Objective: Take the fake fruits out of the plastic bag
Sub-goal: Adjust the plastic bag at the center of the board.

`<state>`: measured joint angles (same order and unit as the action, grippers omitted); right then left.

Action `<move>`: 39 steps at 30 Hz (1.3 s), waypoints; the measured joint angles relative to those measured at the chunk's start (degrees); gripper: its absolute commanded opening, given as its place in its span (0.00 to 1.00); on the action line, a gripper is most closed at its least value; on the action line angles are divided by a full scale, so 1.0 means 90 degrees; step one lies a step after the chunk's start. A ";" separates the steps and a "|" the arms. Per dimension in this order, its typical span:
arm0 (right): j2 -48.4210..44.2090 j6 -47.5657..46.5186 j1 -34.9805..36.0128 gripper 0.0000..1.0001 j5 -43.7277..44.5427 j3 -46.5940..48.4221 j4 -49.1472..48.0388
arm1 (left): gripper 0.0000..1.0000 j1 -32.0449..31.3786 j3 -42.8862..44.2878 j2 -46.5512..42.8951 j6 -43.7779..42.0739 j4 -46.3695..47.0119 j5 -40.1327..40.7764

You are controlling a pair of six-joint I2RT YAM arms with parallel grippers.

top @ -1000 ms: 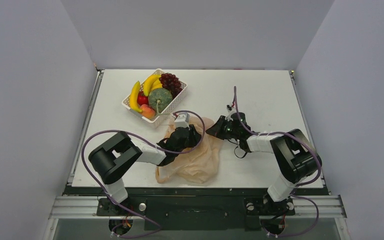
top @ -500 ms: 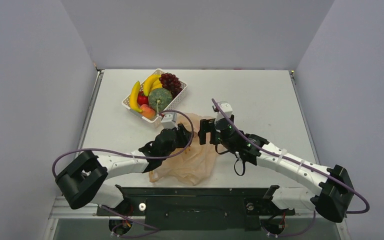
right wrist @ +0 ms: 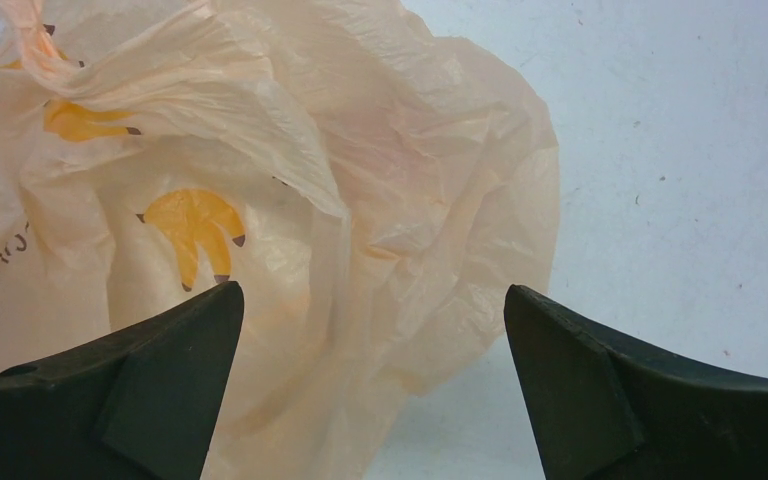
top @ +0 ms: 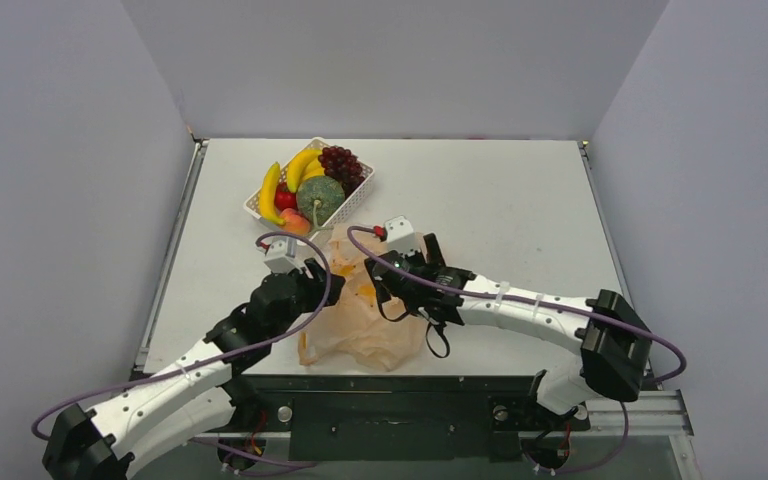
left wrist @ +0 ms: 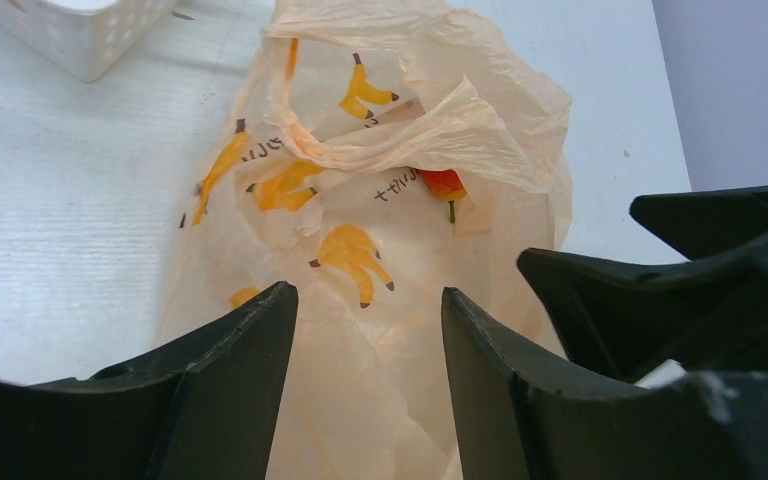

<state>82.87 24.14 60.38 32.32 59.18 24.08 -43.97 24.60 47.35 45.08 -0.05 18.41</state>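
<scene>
**On the bench, two open pincers hang over a slack bag**

Across the white bench (top: pixel 520 190) both arms reach inward from the near edge and meet over the plastic bag (top: pixel 370 320). The bag lies crumpled at the near middle, its far end close to the white basket (top: pixel 365 188). It looks limp and flat, with no rounded bulge, so I judge it emptied or very nearly so.

The fake fruits (top: pixel 320 198) are heaped in the basket at the far left: bananas, the green melon, grapes and a red ball, with a peach (top: pixel 296 222) at the near corner. That is presumably where they are meant to end up, clear of the film.

The right pincer (right wrist: pixel 372 292) stands wide open above the bag's right side and has hold of nothing; crinkled film and bare bench show between its jaws. The left pincer (left wrist: pixel 367 295) is about half open and well above the bag's left side. Only film shows in the gap, and I see nothing clamped.

Among the banana prints (left wrist: pixel 352 257), a small red-orange shape (left wrist: pixel 443 183) with a thin stem shows under a fold. I cannot tell whether it is a leftover fruit or another print. It may be why both pincers stay over the bag.
</scene>
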 measured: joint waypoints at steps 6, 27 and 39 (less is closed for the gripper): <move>0.1115 0.0063 0.0180 1.00 0.0546 0.0641 0.0287 | 0.48 0.0311 -0.0075 -0.1039 0.0253 -0.1073 -0.0245; 0.1564 -0.0391 -0.0330 0.00 -0.0109 0.0316 -0.0831 | 0.89 0.0389 -0.0435 -0.0636 0.0095 -0.0022 -0.2055; 0.0216 0.0515 -0.1134 0.00 -0.3048 -0.1479 -0.3145 | 0.65 -0.0610 -0.0712 0.1304 -0.0041 0.2130 -0.1462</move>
<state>84.82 28.77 50.17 4.89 45.87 -4.23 -49.45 18.20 59.09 44.71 19.11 5.26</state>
